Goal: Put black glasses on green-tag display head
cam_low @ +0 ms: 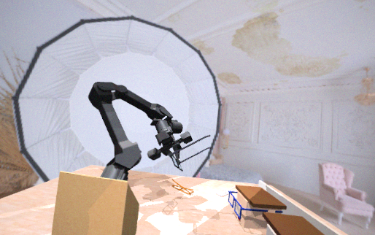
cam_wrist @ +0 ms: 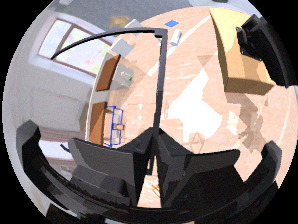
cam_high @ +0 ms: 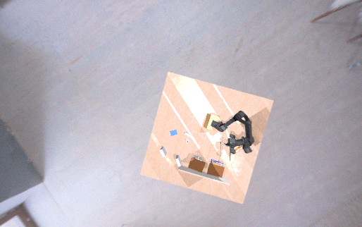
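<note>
My gripper (cam_wrist: 154, 131) (cam_low: 175, 152) (cam_high: 226, 144) is shut on the black glasses (cam_wrist: 161, 80) and holds them in the air above the table. Their temples are spread and point away from the gripper toward the heads' side in the exterior view. The green-tagged head (cam_wrist: 123, 76) (cam_high: 197, 164) (cam_low: 306, 223) has a brown top and bare sides; its green tag (cam_wrist: 131, 79) shows in the wrist view. The other head, with a brown top (cam_high: 215, 170) (cam_low: 260, 196) (cam_wrist: 97, 122), wears blue glasses (cam_low: 237, 208) (cam_high: 217, 161). The held glasses are apart from both heads.
A long low wall (cam_high: 204, 175) runs behind the heads. Orange glasses (cam_low: 182, 188) lie on the table beneath the arm. A tan box (cam_low: 89, 204) (cam_wrist: 227, 55) stands across from the heads, with a dark arm part near it. A blue square (cam_high: 173, 132) (cam_wrist: 171, 23) lies farther off.
</note>
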You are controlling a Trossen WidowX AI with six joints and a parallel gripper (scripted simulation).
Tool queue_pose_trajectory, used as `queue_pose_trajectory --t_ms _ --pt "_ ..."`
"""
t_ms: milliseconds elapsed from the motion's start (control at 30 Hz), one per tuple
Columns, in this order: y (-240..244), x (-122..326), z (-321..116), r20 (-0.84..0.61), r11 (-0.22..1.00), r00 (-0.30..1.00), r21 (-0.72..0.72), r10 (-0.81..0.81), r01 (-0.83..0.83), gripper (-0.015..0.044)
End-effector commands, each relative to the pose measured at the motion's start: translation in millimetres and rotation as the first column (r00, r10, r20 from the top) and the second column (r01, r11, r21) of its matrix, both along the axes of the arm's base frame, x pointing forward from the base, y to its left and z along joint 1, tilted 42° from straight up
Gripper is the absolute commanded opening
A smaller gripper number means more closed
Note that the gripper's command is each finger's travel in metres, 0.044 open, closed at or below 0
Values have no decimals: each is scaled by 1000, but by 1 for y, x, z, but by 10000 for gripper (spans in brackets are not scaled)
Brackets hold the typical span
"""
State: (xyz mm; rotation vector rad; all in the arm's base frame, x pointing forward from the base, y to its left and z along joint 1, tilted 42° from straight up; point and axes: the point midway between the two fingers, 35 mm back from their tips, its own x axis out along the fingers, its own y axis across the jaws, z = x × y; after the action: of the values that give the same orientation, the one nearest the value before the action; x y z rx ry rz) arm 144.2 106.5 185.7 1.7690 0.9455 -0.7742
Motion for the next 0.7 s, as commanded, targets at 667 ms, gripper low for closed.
queue_pose_trajectory --t_ms 667 --pt "-9 -14 12 -57 908 946 271 -318 321 0"
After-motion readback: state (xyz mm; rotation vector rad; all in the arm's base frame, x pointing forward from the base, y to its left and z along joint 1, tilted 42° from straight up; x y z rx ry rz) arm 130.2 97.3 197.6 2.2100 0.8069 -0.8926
